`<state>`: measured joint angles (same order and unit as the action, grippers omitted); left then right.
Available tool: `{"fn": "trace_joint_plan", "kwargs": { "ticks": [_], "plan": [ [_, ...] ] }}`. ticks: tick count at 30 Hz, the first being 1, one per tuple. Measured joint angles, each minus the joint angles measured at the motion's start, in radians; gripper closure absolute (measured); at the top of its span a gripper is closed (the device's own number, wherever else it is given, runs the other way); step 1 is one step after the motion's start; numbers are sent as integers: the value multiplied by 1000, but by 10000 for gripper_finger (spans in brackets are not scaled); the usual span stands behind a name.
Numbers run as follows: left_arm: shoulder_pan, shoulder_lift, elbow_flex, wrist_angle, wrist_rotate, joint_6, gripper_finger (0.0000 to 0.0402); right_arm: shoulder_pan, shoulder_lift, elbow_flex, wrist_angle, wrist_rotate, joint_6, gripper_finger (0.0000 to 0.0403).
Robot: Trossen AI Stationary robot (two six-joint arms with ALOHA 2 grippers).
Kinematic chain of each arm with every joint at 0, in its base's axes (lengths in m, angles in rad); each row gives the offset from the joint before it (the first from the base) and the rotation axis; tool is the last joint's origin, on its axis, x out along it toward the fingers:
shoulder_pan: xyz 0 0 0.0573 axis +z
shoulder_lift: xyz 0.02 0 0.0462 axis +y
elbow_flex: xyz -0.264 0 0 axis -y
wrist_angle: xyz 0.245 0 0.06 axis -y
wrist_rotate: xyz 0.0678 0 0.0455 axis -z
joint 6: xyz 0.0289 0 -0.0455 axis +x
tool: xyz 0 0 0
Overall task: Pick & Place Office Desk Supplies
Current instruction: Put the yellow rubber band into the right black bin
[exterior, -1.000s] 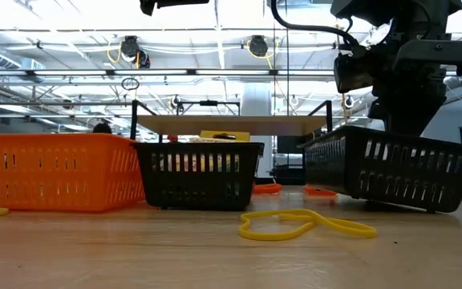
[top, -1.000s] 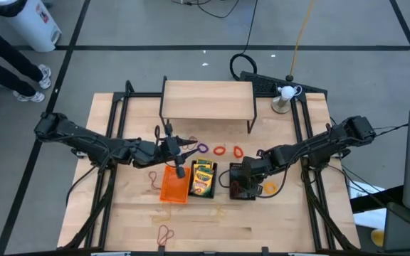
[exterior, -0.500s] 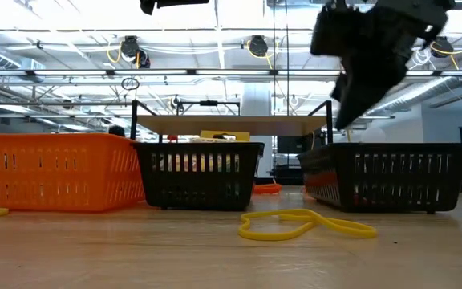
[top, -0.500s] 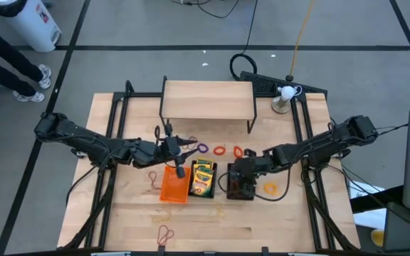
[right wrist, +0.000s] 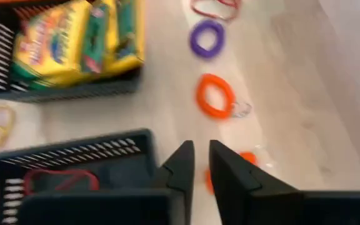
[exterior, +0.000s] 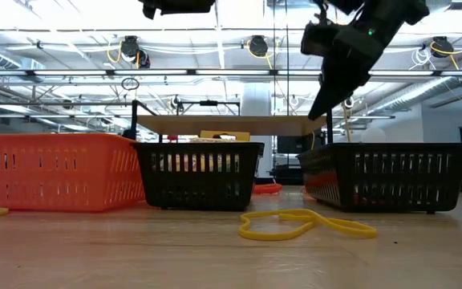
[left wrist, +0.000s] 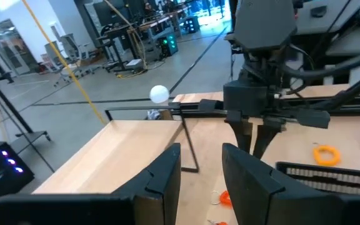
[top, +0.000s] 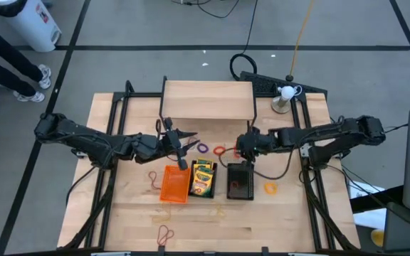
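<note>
Three mesh trays stand side by side on the table: an orange tray [top: 175,183], a black tray [top: 203,178] holding yellow-and-green crayon boxes [right wrist: 74,37], and a second black tray [top: 240,180] with a red rubber band [right wrist: 61,180] lying inside. Beyond the trays, purple [top: 203,148], orange [top: 220,151] and red [top: 237,151] bands lie flat on the wood. My right gripper [top: 240,148] hovers above these bands, slanting down, its fingers a narrow gap apart with nothing between them [right wrist: 202,164]. My left gripper [top: 187,146] hangs level beyond the orange tray, open and empty [left wrist: 202,169].
A low wooden shelf [top: 207,99] stands at the table's far side, with a white ball-topped stand [top: 285,92] to its right. A yellow band [top: 270,188] lies right of the trays. Red loops [top: 153,178] [top: 164,233] lie left of the orange tray and near the front edge.
My right gripper has risen out of the right black tray and gone toward the table's far edge, ending above the loose bands. That tray, tipped up at one side a second ago, now sits flat on the table.
</note>
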<state>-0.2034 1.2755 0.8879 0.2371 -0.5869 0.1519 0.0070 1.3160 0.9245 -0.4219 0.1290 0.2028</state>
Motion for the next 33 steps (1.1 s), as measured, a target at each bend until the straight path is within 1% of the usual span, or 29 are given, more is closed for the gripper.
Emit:
{"fn": "trace_joint_plan", "kwargs": {
  "ticks": [5, 9, 11, 13, 15, 17, 22, 24, 29, 31, 33],
  "plan": [
    [32, 0, 0, 0, 0, 9, 282, -93, 0, 0, -7, 1, -4, 296],
    [51, 0, 0, -19, -1, -4, 282, -146, 0, -2, 1, -3, -1, 262],
    [57, 0, 0, -29, -1, -10, 282, -163, 0, -23, 49, -30, 1, 251],
    [62, 0, 0, -32, -1, -22, 282, -178, 0, -68, 143, -92, 2, 243],
    [66, 0, 0, -32, 1, -24, 282, -184, 1, -125, 264, -156, 3, 241],
    [67, 0, 0, -32, 0, -24, 282, -185, 1, -181, 383, -198, 7, 242],
    [67, 0, 0, -44, 0, -26, 282, -182, 1, -278, 597, -217, 32, 254],
    [67, 0, 0, -64, 0, -26, 282, -178, -3, -283, 644, -256, 27, 258],
    [31, -21, 0, -179, 19, -44, 282, -132, -32, -283, 752, -423, -26, 266],
    [-5, -44, 16, -225, 40, -80, 282, -95, -56, -283, 786, -445, -60, 269],
    [-59, -62, 55, -314, 43, -127, 282, -48, -88, -283, 780, -438, -103, 272]
  ]
}}
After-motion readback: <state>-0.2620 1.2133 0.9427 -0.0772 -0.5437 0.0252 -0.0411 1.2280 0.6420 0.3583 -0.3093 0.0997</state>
